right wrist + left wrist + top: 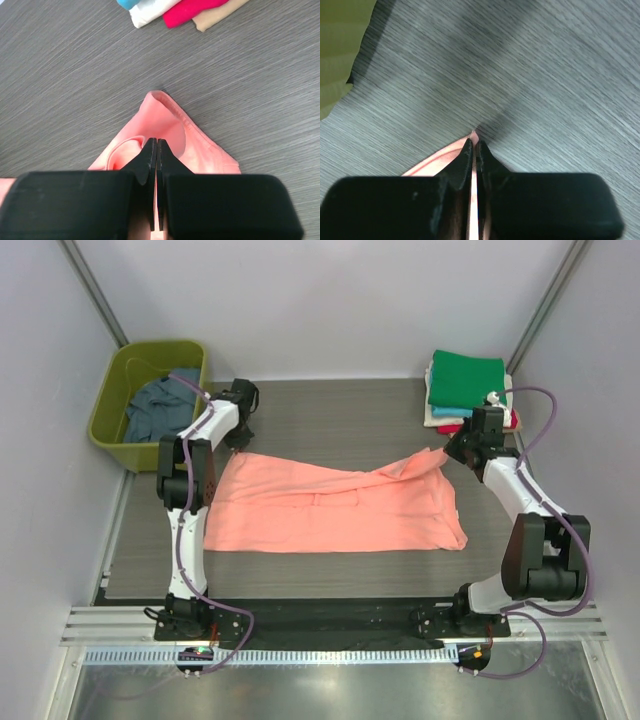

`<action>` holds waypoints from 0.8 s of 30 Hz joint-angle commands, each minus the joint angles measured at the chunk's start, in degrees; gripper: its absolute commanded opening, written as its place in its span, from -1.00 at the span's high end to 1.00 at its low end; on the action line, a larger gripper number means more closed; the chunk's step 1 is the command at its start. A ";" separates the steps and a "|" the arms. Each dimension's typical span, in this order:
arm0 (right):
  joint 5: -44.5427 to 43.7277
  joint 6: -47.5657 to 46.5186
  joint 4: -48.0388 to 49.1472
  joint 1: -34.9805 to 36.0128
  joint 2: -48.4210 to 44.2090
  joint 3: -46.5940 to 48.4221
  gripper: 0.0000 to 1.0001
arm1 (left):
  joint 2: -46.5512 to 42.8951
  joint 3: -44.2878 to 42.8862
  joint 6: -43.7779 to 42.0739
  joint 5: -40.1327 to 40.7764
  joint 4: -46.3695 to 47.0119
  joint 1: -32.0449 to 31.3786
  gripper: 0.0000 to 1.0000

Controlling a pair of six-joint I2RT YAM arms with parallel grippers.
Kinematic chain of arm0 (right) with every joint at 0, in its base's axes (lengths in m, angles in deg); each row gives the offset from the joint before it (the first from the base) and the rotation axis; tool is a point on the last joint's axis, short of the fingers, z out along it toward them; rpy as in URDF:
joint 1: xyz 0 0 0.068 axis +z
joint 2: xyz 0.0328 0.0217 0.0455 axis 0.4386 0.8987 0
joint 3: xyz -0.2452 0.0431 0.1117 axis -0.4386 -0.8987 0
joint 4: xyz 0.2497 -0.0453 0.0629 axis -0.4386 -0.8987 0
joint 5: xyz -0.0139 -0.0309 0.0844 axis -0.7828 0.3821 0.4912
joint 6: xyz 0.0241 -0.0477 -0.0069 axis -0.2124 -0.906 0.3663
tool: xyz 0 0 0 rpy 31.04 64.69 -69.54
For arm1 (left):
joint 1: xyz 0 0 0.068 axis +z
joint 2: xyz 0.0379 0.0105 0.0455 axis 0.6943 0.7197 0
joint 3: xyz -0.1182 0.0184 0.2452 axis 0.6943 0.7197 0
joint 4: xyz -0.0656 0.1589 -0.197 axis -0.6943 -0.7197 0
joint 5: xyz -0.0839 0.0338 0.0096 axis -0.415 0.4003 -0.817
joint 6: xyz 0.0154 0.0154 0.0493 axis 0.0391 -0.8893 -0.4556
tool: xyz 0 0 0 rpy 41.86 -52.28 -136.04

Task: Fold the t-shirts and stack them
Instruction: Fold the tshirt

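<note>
A salmon-pink t-shirt (330, 505) lies spread across the middle of the table. My left gripper (237, 432) is shut on its far left corner (473, 136); pink cloth shows between the jaws. My right gripper (455, 450) is shut on its far right corner (165, 117), which is drawn up and back toward the stack. A stack of folded t-shirts (467, 388) with a green one on top stands at the far right; its teal, cream and red edges (190, 10) show in the right wrist view. A slate-blue t-shirt (155, 410) lies crumpled in the tub.
An olive-green plastic tub (115, 435) stands at the far left, off the table's corner; its wall shows in the left wrist view (337, 55). The grey wood-grain table (340, 415) runs between white walls. A metal rail (330, 655) lies along the near edge.
</note>
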 commanded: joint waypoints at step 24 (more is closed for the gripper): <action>6.64 0.62 -5.25 0.04 -5.01 9.50 0.97 | -32.68 18.63 3.60 5.45 -1.54 0.51 0.99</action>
